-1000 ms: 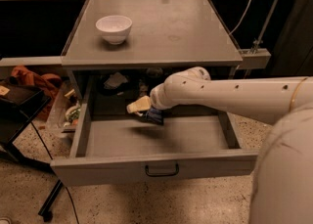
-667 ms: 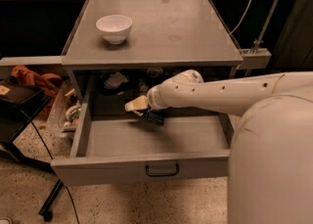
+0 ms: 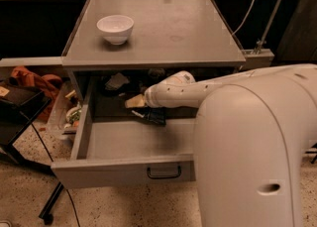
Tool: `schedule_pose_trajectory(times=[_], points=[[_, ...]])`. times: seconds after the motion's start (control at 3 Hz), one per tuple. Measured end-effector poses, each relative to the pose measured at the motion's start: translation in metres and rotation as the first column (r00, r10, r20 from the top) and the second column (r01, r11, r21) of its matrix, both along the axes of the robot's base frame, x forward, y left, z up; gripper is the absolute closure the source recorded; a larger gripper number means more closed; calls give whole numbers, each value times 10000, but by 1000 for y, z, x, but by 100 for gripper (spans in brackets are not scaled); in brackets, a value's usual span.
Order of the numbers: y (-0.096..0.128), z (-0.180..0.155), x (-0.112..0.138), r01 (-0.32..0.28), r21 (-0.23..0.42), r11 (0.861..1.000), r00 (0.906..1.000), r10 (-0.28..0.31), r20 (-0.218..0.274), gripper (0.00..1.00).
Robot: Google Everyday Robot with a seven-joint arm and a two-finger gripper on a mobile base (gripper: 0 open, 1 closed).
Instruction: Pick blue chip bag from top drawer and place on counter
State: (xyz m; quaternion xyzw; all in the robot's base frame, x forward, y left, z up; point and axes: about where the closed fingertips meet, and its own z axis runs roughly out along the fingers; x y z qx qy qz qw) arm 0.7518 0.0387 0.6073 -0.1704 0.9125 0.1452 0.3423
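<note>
Blue chip bag [image 3: 152,116]: A dark, crinkled bag is seen inside the top drawer, towards the rear, close to the centre of the view. A light marking is shown at its 9 o'clock end. Whether it rests on the drawer floor or is lifted off it cannot be told.

Top drawer [image 3: 119,171]: The drawer is pulled well out from under the counter. Its flat grey front panel is located at 6 o'clock of the view. The forward part of its floor is bare.

Drawer handle [image 3: 164,173]: A small black bar is fitted at the middle of the front panel.

Gripper [image 3: 134,102]: The tan tip is positioned inside the drawer cavity, below the counter's front edge. The bag is found just at 5 o'clock from it. Contact with the bag cannot be confirmed.

Gripper state: Cannot be told; neither a released nor a clenched condition is shown.

Arm [image 3: 198,91]: A white forearm is extended from 3 o'clock towards 9 o'clock across the drawer opening, passing directly above the bag.

Robot housing [image 3: 252,151]: The 4 o'clock quarter of the view is filled by a large white shell.

Counter [image 3: 168,28]: A flat grey top is seen at 12 o'clock.

White bowl [image 3: 115,28]: The bowl is set upright on the counter, at 10 o'clock from the counter's centre, well apart from the bag.

Pale crumpled item [image 3: 117,80]: It is lodged at the drawer's rear, at 10 o'clock from the gripper.

Orange cloth [image 3: 34,80]: It is heaped at 9 o'clock, outside the cabinet.
</note>
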Motion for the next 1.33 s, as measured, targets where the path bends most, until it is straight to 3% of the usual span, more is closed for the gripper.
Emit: schedule_pose_trajectory(times=[0.33,1.33], points=[[5,-7,4,11,155,9999,9999,-9,-125,22],[1,4,1,76,220,9997,9998,-72,-169,92]])
